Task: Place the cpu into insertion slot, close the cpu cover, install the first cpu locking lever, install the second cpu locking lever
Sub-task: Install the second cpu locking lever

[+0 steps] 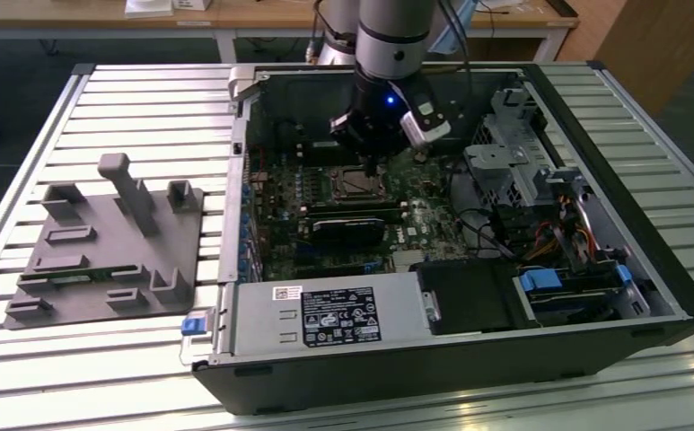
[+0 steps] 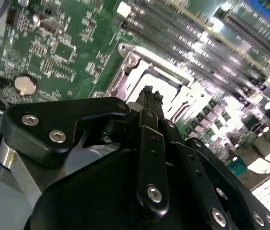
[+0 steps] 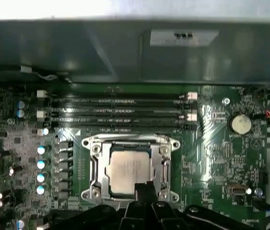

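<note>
The arm reaches down into the open computer case (image 1: 634,296) standing on the slatted bench (image 1: 143,81), and its jaws (image 3: 144,190) hang just above the near edge of the insertion slot (image 3: 92,149). The cpu (image 3: 129,168) already lies in that slot, flat and square to it, directly under and just ahead of the jaw tips. Around it lies the cpu cover (image 3: 165,165), a silvery frame that appears to be folded down over the chip's edges with the grey top showing through its window. The jaws look drawn close together, with nothing visibly held between them; in the second wrist view their narrow tip (image 2: 147,96) points at the bright socket metal. Whether the tips touch the frame I cannot tell.

The chip is light, rigid and fragile, best taken by its edges, never pressed hard. The cover is thin, stiff sheet metal; it likely wants a push near its free edge
</note>
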Available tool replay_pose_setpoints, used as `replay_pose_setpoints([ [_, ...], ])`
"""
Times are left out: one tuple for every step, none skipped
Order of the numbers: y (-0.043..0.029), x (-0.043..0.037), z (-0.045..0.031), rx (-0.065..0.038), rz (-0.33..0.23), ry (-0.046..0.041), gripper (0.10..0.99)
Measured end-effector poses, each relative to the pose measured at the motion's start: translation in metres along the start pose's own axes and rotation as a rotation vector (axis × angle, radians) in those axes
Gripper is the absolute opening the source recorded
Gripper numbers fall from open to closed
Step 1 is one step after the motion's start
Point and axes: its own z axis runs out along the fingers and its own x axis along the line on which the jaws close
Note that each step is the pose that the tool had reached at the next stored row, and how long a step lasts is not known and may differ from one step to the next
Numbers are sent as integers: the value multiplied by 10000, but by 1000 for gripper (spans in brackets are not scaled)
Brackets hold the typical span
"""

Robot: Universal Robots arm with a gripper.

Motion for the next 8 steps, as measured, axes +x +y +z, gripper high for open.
replay_pose_setpoints([
  [-35,0,1,-16,0,0,106],
  [-69,-1,2,-31,-2,-1,106],
  [-103,-1,2,-39,-2,0,106],
  [-137,-1,3,-51,-2,0,106],
  [-169,-1,4,-66,-3,0,106],
  [-194,-1,5,-103,-3,2,106],
  [-211,-2,8,-207,-4,4,106],
  [-223,-2,8,-371,-6,7,106],
])
